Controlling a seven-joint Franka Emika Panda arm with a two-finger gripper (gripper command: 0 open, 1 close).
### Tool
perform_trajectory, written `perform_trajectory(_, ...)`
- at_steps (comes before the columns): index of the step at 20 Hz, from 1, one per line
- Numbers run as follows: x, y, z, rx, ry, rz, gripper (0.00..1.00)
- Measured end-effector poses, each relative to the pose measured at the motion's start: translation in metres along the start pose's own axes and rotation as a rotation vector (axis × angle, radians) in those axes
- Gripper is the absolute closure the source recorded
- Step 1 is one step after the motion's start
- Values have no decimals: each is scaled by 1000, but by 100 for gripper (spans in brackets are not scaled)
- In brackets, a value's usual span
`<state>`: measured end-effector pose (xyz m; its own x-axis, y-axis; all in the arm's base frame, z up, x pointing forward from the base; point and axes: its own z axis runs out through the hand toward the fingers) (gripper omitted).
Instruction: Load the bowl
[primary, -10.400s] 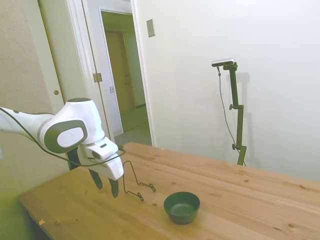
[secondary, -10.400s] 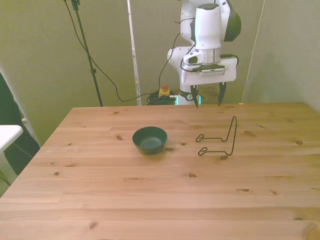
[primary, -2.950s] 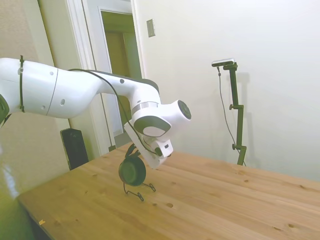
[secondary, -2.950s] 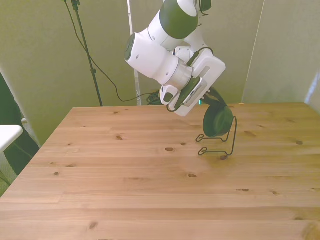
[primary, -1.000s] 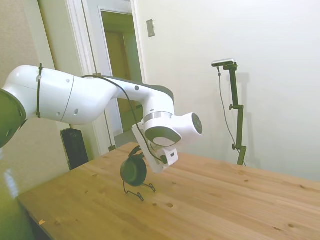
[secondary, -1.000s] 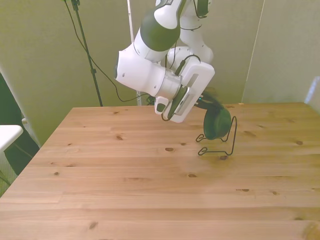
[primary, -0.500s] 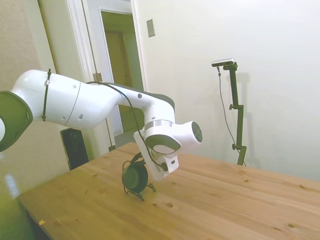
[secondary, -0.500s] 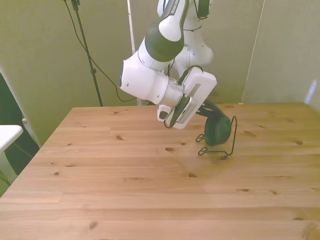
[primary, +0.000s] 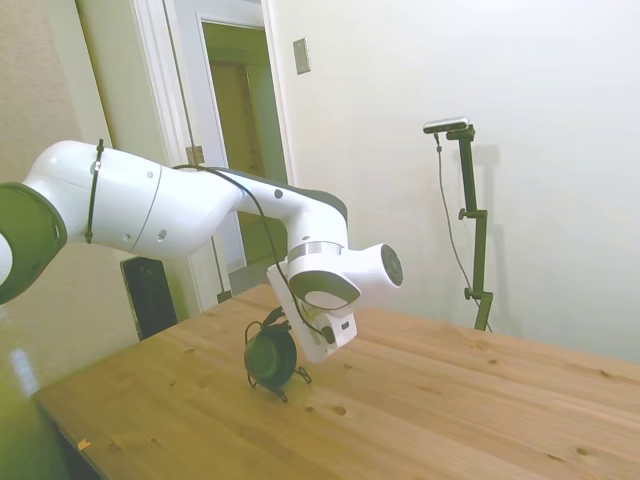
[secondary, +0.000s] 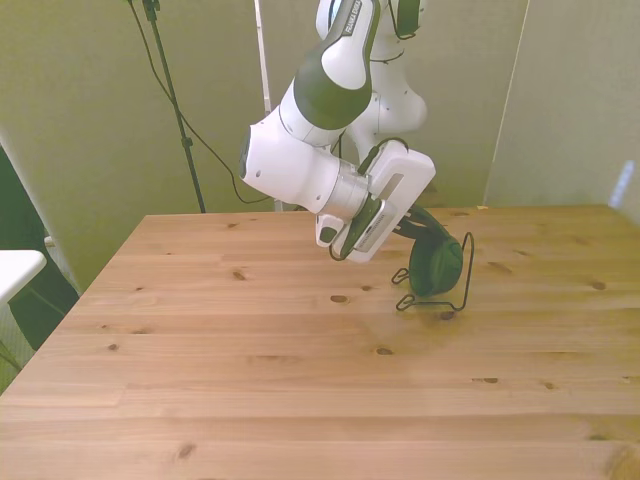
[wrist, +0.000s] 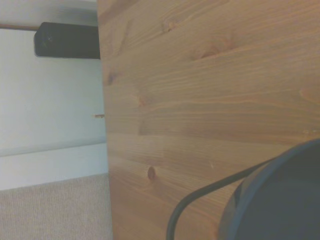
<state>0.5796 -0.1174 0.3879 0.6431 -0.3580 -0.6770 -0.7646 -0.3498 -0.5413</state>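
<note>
The table (secondary: 250, 380) is made of long pale pine planks, knotted and bare over most of its top. Behind it in the side view stand a plain light wall, a white-framed doorway (primary: 235, 150) opening onto a passage, and a small plate (primary: 301, 56) high on the wall; in the front view the backdrop is a greenish wall with a thin white pole and a trailing black cable. On the table there are one wire stand (secondary: 440, 285), thin and black, and one bowl (secondary: 435, 265), dark green and round. The bowl is tipped up on its edge inside the wire stand, leaning against the upright loop toward the front view's right, with its rim low near the stand's feet. One white arm (primary: 180, 210) bends down over it, and the pincer (secondary: 412, 230) sits at the top of the bowl; it still grips the rim. The wrist view shows the bowl's dark curve (wrist: 280, 200), one black wire (wrist: 200, 200) and the table's edge.
</note>
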Motion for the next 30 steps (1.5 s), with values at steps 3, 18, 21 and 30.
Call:
perform_trajectory(3,0,0,0,-4,1,19,100)
perform_trajectory(18,-5,-5,4,-55,16,72,0)
perform_trajectory(21,-5,-5,4,-57,18,73,0)
perform_trajectory(30,-105,-35,-44,-146,297,46,0)
